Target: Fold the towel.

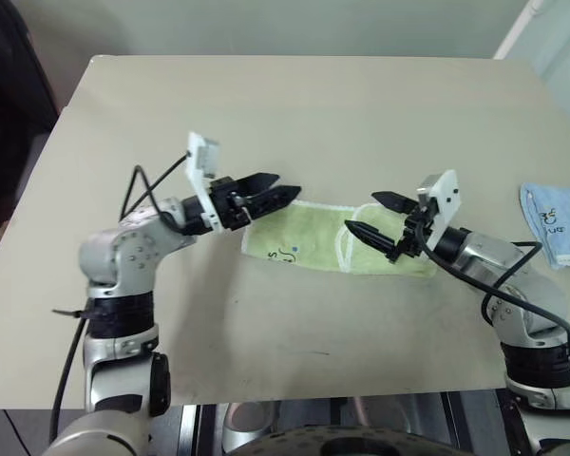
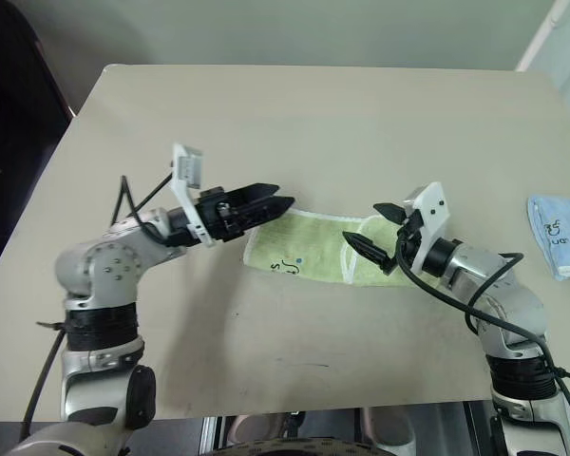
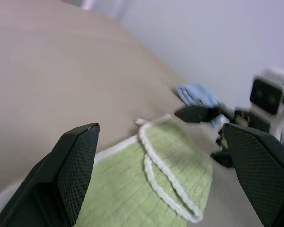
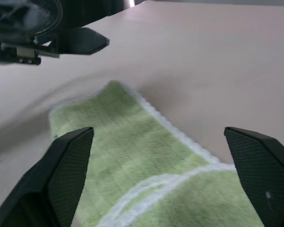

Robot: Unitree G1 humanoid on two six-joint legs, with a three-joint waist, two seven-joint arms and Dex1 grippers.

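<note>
While spread beneath everything, beige bench (image 1: 294, 114), with folded green towel (image 1: 313, 242) lying flat at centre, between both arms. Left claw (image 1: 271, 195) above towel's left end, wide open, empty. Right claw (image 1: 378, 218) over right end, likewise agape, holding nothing. Small blue cloth (image 1: 556, 220) at bench's right edge. Wrist views: white edging loops, head views: dark mark.

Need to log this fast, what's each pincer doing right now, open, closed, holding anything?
Left pincer: open, holding nothing, above the green towel.
Right pincer: open, holding nothing, over the towel.
</note>
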